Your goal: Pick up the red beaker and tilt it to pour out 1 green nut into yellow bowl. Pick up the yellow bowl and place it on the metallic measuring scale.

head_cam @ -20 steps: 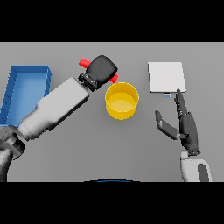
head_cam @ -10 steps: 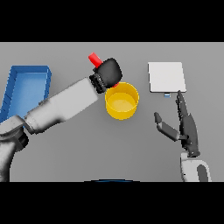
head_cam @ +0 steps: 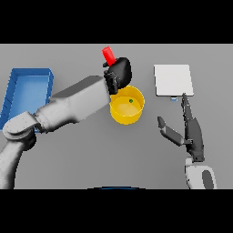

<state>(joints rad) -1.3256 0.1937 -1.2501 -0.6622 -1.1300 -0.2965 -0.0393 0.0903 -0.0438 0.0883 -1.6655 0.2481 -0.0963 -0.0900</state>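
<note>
My left hand is shut on the red beaker, which sticks out tilted above the hand, just behind the yellow bowl. A small green nut lies inside the bowl. The metallic measuring scale sits flat at the back right. My right hand hovers open in front of the scale, to the right of the bowl, fingers pointing away from me.
A blue bin stands at the left edge of the grey table, beside my left arm.
My left hand has carried the red beaker rightward to the bowl's far rim and tipped it. A green nut now lies in the bowl. The right hand has barely moved.
</note>
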